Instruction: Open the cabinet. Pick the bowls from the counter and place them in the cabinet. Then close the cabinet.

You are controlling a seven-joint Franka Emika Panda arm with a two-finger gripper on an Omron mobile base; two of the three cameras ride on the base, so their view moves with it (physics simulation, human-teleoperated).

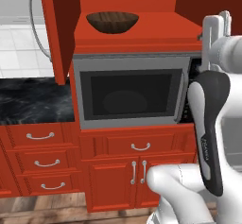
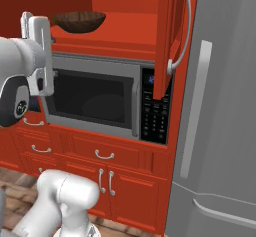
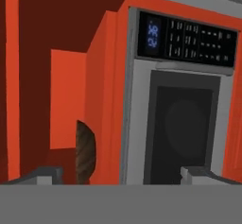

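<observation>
Brown bowl [image 1: 112,21] sits inside the open cabinet [image 1: 142,34] above the microwave [image 1: 130,93], gripper [image 3: 120,173] empty with jaws wide apart, so next swing clear of the doors and go to the counter [image 1: 33,100] for the beige bowl.

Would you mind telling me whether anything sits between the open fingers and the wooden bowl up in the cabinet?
Nothing visible does. The dark wooden bowl sits on the shelf of the cabinet above the microwave, both doors swung open. The hand view shows the gripper open, with the bowl beyond it unobstructed.
</observation>
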